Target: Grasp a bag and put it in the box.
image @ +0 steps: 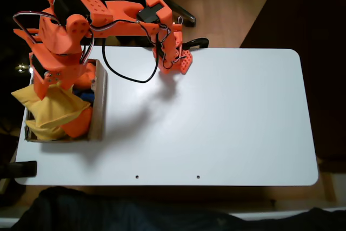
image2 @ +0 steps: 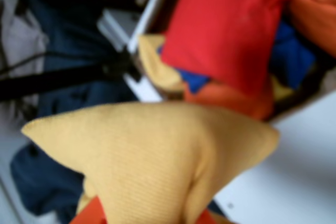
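Yellow bag (image: 51, 104) (pinched) above box (image: 99, 106).

white table (image: 216, 117) | red bean bag (image2: 231, 30) | orange bean bag (image: 78, 124) | blue bag (image2: 294, 59)

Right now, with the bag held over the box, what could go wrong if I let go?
1. The box is already piled with an orange bag, a red bag and blue ones, so the yellow bag may roll off the heap.
2. In the fixed view the bag's corner overhangs the box's left wall; released here, it might drop off the table.
3. The pincer pinches only a fold, so it might slip early.
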{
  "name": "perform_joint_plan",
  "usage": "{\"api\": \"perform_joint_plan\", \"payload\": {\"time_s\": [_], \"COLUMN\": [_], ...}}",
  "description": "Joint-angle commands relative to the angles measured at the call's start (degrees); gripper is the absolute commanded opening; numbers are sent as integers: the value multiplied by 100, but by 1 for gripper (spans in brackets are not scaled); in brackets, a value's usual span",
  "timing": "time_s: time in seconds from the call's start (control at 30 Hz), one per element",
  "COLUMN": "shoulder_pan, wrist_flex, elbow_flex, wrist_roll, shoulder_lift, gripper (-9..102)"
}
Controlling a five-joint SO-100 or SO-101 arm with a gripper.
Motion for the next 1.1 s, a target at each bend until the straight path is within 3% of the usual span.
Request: {"api": "perform_joint_plan", "payload": {"time_s": [0.0,1.07], "shoulder_pan": [176,1424], "wrist_flex": [-237,237], "elbow_flex": [-580,-1547], "wrist_roll": [-26,-738], "shoulder_lift": [18,-1705], "gripper": [1,2]}}
